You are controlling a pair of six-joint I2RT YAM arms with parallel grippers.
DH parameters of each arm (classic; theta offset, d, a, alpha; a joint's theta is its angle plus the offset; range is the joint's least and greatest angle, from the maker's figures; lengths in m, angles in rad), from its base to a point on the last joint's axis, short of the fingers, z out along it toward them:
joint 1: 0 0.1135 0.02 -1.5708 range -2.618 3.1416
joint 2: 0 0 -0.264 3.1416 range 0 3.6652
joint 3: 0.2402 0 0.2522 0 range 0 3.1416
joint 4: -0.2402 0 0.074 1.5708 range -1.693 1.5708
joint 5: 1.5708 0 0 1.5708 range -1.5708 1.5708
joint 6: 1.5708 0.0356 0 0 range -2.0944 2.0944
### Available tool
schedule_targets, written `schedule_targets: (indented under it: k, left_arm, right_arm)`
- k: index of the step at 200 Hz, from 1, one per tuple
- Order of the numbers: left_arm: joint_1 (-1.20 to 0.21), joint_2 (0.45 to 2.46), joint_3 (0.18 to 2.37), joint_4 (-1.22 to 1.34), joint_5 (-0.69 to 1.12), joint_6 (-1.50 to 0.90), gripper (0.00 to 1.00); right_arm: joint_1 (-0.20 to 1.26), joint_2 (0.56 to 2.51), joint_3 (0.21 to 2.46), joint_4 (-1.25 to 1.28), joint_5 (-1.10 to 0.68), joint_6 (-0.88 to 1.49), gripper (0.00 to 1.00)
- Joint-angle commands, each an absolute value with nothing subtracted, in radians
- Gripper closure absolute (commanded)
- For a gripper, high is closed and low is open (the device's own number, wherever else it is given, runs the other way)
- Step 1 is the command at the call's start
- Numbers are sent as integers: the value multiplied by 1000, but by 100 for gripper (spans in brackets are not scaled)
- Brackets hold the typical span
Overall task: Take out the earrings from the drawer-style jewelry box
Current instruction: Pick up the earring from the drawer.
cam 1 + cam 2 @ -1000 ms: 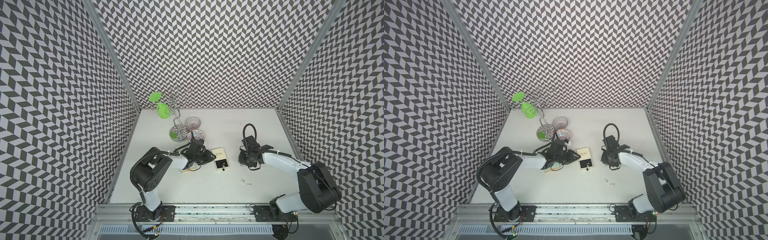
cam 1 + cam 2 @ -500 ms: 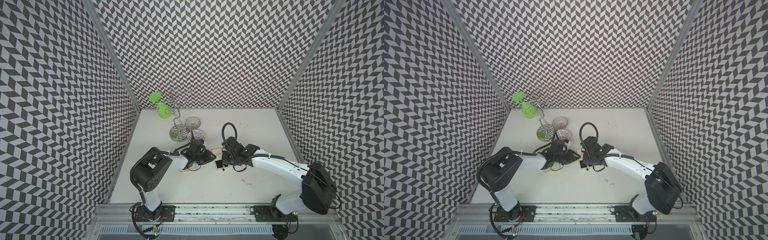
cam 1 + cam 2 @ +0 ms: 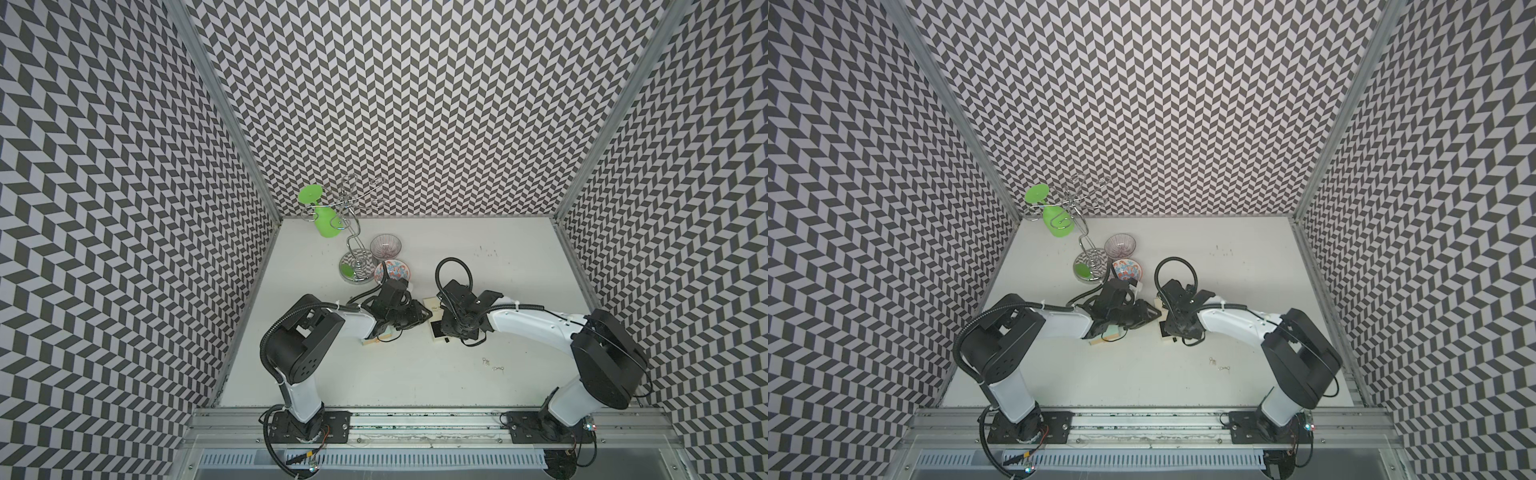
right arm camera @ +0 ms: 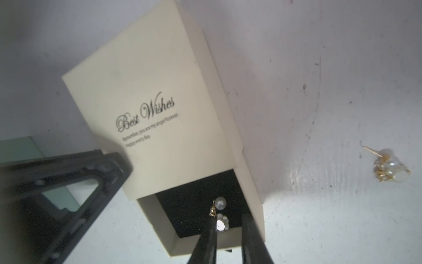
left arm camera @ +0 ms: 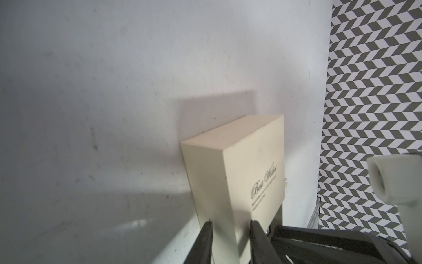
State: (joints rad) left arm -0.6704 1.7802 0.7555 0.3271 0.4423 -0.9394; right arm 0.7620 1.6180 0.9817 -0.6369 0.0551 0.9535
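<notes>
Here, the left tool (image 5: 231,240) is clamping the cream jewelry box (image 4: 146,96), its jaws pressing the sleeve from both sides. The box is lying on the white counter (image 4: 319,68) with its drawer (image 4: 157,221) standing pulled out and the black lining showing. The right tool (image 4: 229,235) is hovering over the drawer with its jaws a little apart, gripping nothing. A pearl earring (image 4: 221,224) is lying on the lining between them, touching one finger. In both top views, loose earrings (image 3: 491,364) (image 3: 1219,364) are lying on the counter near the right arm, well apart from the box.
</notes>
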Motion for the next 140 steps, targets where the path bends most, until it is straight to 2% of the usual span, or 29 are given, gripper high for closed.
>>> schedule_targets:
  k: [1, 68, 140]
  left_arm:
    - [-680, 1768, 747, 311, 432, -935, 70]
    - [-687, 1767, 747, 307, 431, -935, 70]
    - [-691, 1763, 742, 303, 431, -934, 70]
  right_arm:
    - [752, 1646, 1004, -605, 53, 986, 78]
    - [737, 1694, 1039, -605, 43, 984, 78]
    - [732, 1712, 1024, -593, 65, 959, 84]
